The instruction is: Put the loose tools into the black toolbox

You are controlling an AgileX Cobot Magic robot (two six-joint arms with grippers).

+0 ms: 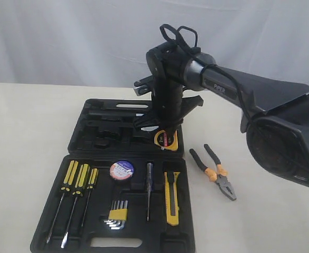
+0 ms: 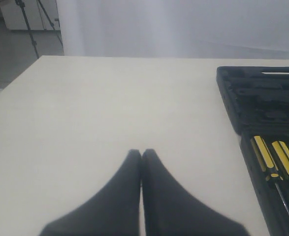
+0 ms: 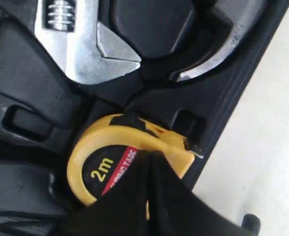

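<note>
Right wrist view is showing the dark, blurred jaws of the right arm (image 1: 233,89) pressed together and covering part of the yellow round 2m tape measure (image 3: 102,167). Whether the tips are touching it I cannot tell. In the exterior view this arm is reaching in from the table's right edge, bending steeply down at the wrist and hiding much of the far half of the black toolbox (image 1: 99,205). The left arm's jaws are appearing only in the left wrist view, closed together over bare table (image 2: 85,108) near the toolbox's screwdriver side.

The tape measure is sitting in the far half, at that half's right edge near the hinge, with an adjustable wrench (image 3: 85,44) and a curved steel piece (image 3: 218,49), cut off by the frame, lying beside it. The near half is holding three yellow-black screwdrivers (image 1: 75,195), the black tape roll (image 1: 122,171), a hex key set (image 1: 117,215), a slim tester screwdriver (image 1: 149,192) and the utility knife (image 1: 171,197), each in its recess. The pliers (image 1: 216,173) are lying on the table just beside the toolbox's right edge, handles pointing towards the far side.
</note>
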